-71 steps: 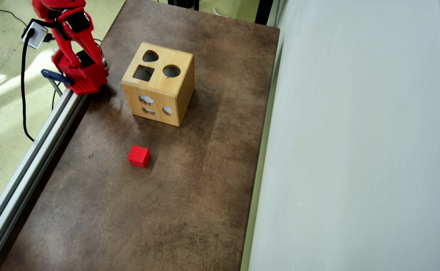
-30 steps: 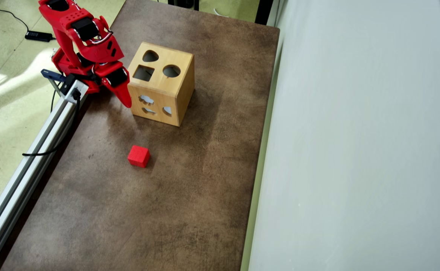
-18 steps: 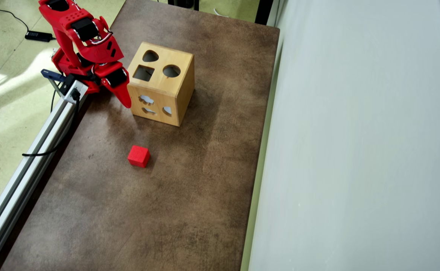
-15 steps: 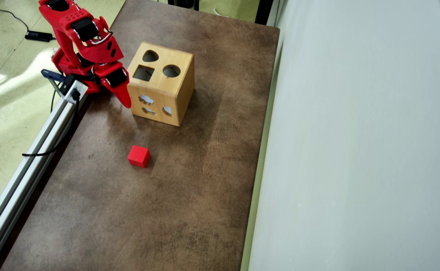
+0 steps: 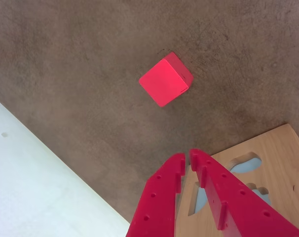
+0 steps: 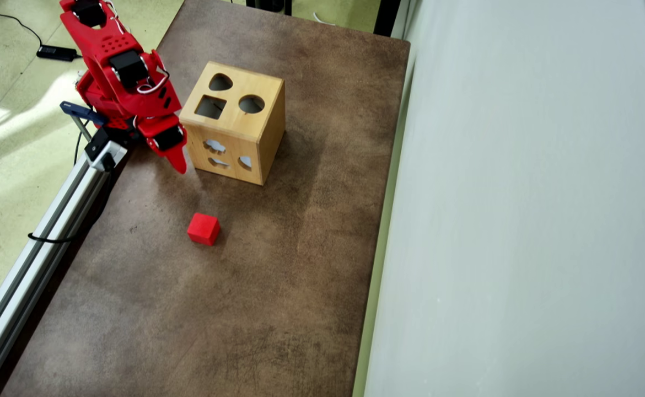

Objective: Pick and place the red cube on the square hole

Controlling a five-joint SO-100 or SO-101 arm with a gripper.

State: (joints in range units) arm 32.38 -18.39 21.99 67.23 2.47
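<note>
Red and two-fingered, the claw [image 6: 179, 167] hangs in the upper left of the overhead view, its tips pointing down over the brown mottled counter [image 6: 278, 264] just beside the left edge of the light wooden box [image 6: 233, 122]. In the wrist view the claw [image 5: 187, 158] enters from the bottom edge with its fingertips drawn nearly together, only a thin slit between them, and nothing is held.

A small bright-red cube [image 6: 203, 228] sits on the counter left of centre in the overhead view, below the box and apart from both it and the claw. In the wrist view the cube [image 5: 166, 80] lies in the upper middle, turned corner-on, clear of the fingertips.

On the box's top face the dark square hole [image 6: 210, 107] sits at the left, with a heart-shaped hole [image 6: 220, 82] above it and a round hole [image 6: 251, 103] to its right. The box's side face shows further cut-outs, partly seen behind the claw at the lower right of the wrist view [image 5: 282, 163]. A silver metal rail [image 6: 36, 259] runs along the counter's left edge.
</note>
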